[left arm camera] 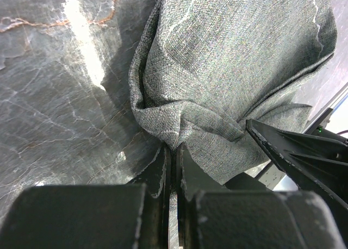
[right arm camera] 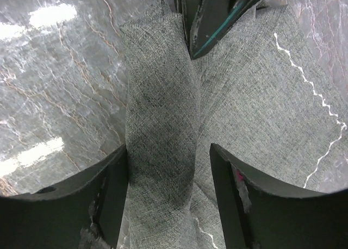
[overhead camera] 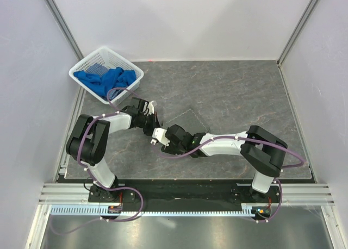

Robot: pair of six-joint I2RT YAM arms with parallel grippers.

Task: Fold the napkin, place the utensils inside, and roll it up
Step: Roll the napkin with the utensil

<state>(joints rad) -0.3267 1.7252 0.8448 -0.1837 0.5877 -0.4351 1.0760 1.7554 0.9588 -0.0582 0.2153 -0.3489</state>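
Grey napkin [left arm camera: 234, 69] pinched — left end effector [left arm camera: 173, 151] closed

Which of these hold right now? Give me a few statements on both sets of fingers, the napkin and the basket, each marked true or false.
1. The left fingers are shut on a bunched fold of the napkin. True.
2. The right fingers are clamped tight on the napkin. False: they stand open, with a rolled part of the cloth lying between them.
3. The white basket holds blue cloths. True.
4. The basket stands at the far right corner of the table. False: it stands at the far left corner, beyond the left arm.
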